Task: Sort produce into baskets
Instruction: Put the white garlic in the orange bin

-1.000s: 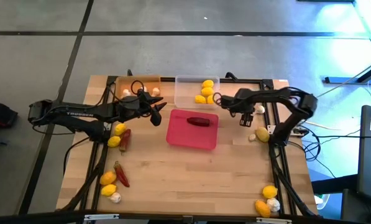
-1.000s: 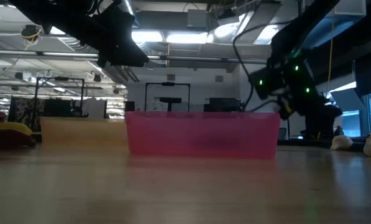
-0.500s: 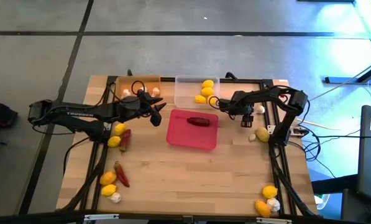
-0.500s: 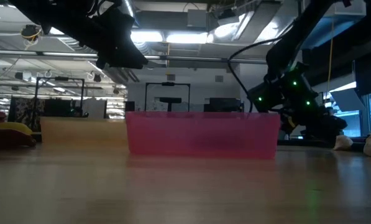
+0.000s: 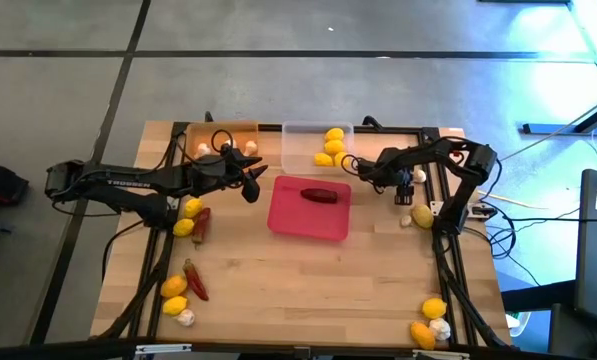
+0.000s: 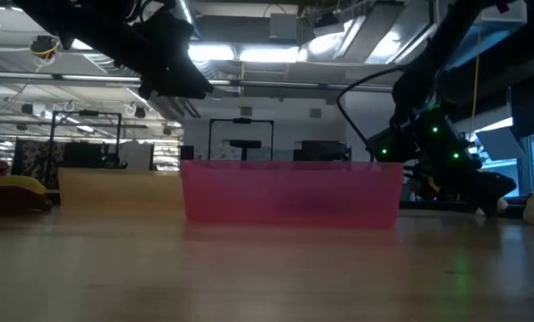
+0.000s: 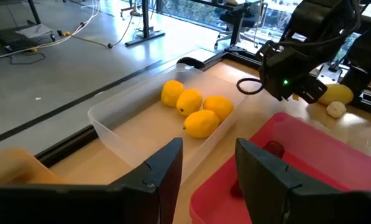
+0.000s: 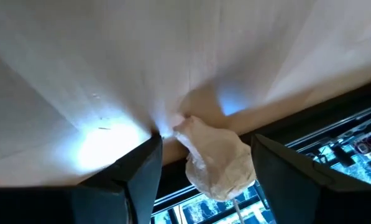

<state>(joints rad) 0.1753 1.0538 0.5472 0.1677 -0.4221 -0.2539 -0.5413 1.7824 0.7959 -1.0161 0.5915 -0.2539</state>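
- Over the table's right side, the right gripper [image 8: 201, 163] points down at the wood with its two dark fingers [image 8: 130, 177] spread wide; nothing is clamped between them.
- A white garlic bulb [image 8: 217, 163] lies on the table directly between those fingers, with a gap showing on either side of it, so the pads do not touch it.
- From above, this right gripper [image 5: 402, 187] sits just right of the clear tray [image 5: 300, 145] and the pink tray [image 5: 298, 222], beside the dark frame rail.
- Another garlic bulb [image 5: 407, 220] and a lemon [image 5: 421, 215] rest just beyond it, toward the table's near edge.
- The left gripper [image 7: 207, 163] hovers above the gap between the orange tray [image 5: 200, 130] and the pink tray [image 7: 334, 167], fingers a moderate way apart and holding nothing.
- From above, the left gripper [image 5: 255, 186] is at the pink tray's left far corner.
- Past its fingers, four lemons [image 7: 194, 107] sit bunched in the clear tray [image 7: 120, 121].
- One dark red chili [image 5: 319, 195] lies in the pink tray; the orange tray holds garlic bulbs [image 5: 240, 146].
- Loose produce remains on the table: lemons and a chili [image 5: 202, 222] by the left arm, a lemon, garlic and chili [image 5: 195, 281] at the near left, and lemons with garlic [image 5: 439, 327] at the near right corner.
- At table level, the pink tray [image 6: 291, 190] stands centre, the right arm low to its right.
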